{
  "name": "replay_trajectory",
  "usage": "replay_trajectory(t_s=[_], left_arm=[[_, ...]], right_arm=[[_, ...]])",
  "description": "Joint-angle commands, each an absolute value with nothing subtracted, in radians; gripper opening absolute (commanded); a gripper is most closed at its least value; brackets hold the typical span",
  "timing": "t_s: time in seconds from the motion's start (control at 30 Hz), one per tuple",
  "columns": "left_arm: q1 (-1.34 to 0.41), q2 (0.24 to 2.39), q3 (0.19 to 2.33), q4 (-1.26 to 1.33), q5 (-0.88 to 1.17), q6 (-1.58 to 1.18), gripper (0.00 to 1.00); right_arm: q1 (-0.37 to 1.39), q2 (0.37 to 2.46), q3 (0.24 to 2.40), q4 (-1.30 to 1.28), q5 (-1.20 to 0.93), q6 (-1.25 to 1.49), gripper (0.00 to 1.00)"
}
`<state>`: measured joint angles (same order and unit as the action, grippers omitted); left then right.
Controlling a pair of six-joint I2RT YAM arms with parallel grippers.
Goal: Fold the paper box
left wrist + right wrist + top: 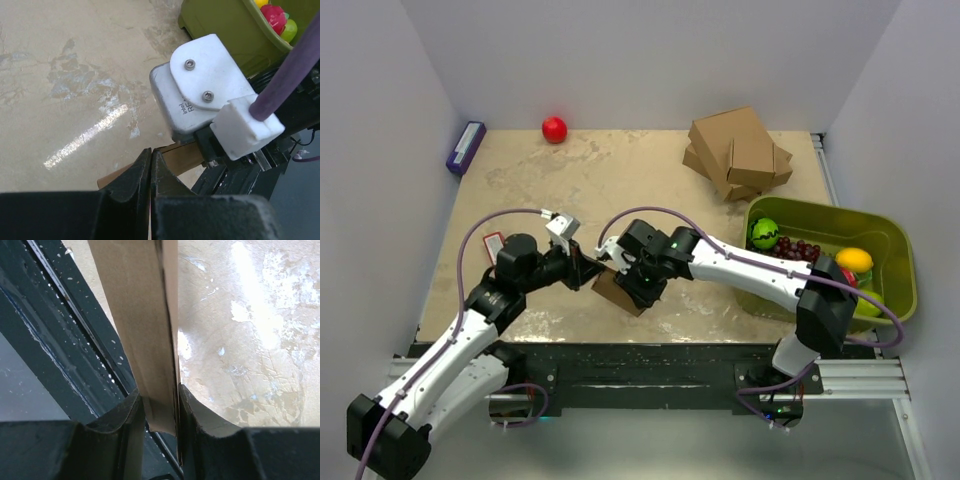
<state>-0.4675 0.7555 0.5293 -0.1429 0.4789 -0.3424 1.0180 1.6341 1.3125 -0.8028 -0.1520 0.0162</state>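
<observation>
Item: paper box, one, part-folded, a panel pinched between the fingers of the right gripper, which we record as clamped on it. We judge it light, thin, springy at the creases and easily dented; it is best taken flat on a panel close to a crease. Left gripper: one, jaws drawn almost together, nothing seen between them, the box just past its tips. Well beyond both grippers: one stack of cardboard boxes, number unclear; one red ball; one green bin.
</observation>
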Motion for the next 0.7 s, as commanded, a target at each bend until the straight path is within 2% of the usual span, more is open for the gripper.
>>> replay_trajectory(t_s=[0.0,0.17,0.37,0.67], left_arm=[[-0.479,0.718,0.479,-0.091,0.48,-0.455,0.02],[-0.48,0.696,0.408,-0.042,0.397,-0.514,0.01],[-0.482,0.698,0.338,0.071,0.347,-0.539,0.01],[-0.486,0.739,0.296,0.12,0.382,-0.517,0.02]], right_arm=[[0.959,1.641,1.304,-0.792,-0.08,0.054,0.12],[0.945,1.652,1.278,-0.758,-0.055,0.049,0.14],[0.942,1.641,1.227,-0.678,-0.003,0.012,0.3],[0.942,1.573,1.126,-0.503,-0.018,-0.043,0.41]])
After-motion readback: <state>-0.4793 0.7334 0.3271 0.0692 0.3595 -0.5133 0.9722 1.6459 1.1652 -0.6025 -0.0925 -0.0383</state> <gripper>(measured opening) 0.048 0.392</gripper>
